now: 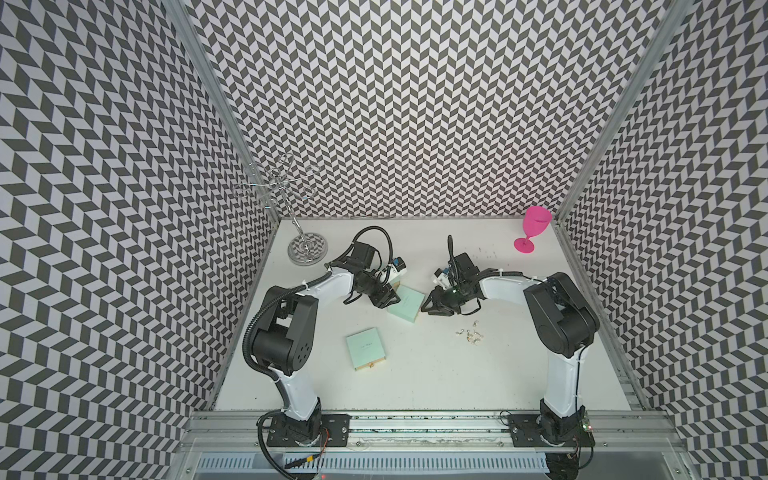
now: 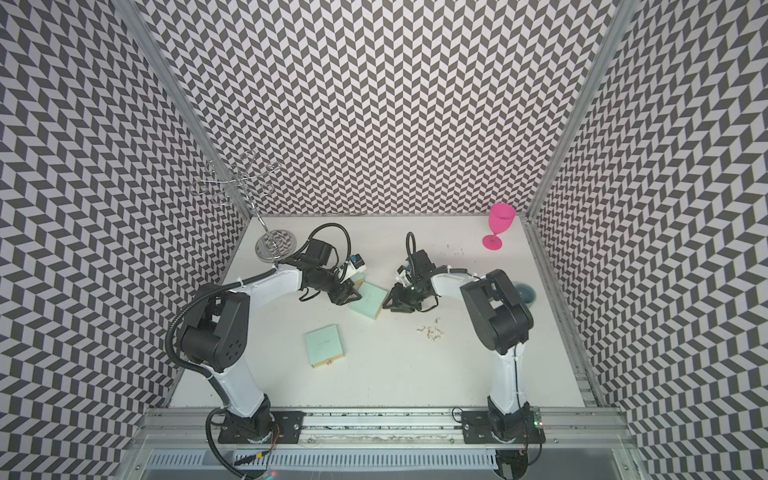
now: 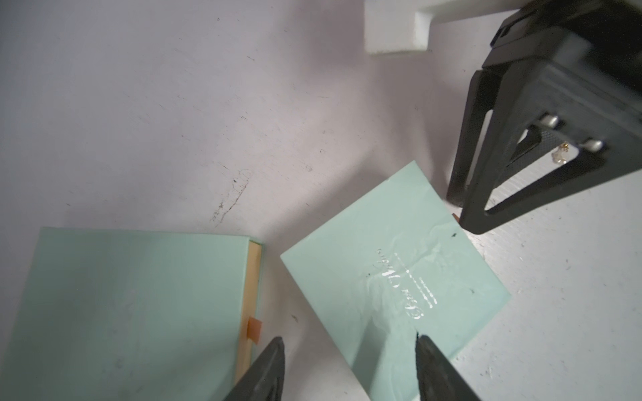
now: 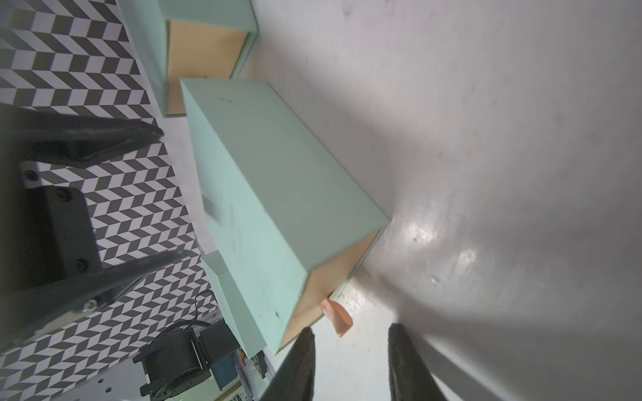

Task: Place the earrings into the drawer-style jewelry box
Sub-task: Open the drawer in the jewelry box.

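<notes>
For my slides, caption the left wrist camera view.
Left gripper, jaws open, over the silver-lettered mint box, right gripper at its corner, a second box alongside.

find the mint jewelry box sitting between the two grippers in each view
top view: mint box just below the picture's centre
top view: mint box at the matching spot
left wrist: mint box with silver lettering, mid-picture
right wrist: mint box fills the centre, diagonal
landmark: right gripper close beside it in every view
</notes>
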You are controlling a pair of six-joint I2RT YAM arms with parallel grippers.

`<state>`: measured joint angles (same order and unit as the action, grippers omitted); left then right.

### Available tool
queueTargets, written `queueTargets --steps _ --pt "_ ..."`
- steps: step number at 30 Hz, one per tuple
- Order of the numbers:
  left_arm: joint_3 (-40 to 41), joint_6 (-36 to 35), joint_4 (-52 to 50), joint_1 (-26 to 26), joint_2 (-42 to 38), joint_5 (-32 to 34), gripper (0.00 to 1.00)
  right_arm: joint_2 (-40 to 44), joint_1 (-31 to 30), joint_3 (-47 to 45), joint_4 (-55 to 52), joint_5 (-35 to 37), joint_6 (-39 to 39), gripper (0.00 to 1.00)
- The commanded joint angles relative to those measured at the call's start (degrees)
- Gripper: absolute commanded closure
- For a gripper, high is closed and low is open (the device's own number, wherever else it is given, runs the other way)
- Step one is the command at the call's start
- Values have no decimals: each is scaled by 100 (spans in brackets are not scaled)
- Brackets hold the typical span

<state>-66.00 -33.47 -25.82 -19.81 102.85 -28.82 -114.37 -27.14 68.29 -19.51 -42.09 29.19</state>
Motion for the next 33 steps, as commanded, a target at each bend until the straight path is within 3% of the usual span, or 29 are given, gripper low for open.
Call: queueTargets --steps 1,20,33 --pt "60 -116 -24 -31 -156 -116 39 -68 28 -104 310 -158 86 66" --pt "69 -151 -54 -121 48 -93 39 -264 30 -114 912 -501 371 75" --pt "166 -130 1 -136 156 -89 40 -195 68 -224 1045 -560 412 92"
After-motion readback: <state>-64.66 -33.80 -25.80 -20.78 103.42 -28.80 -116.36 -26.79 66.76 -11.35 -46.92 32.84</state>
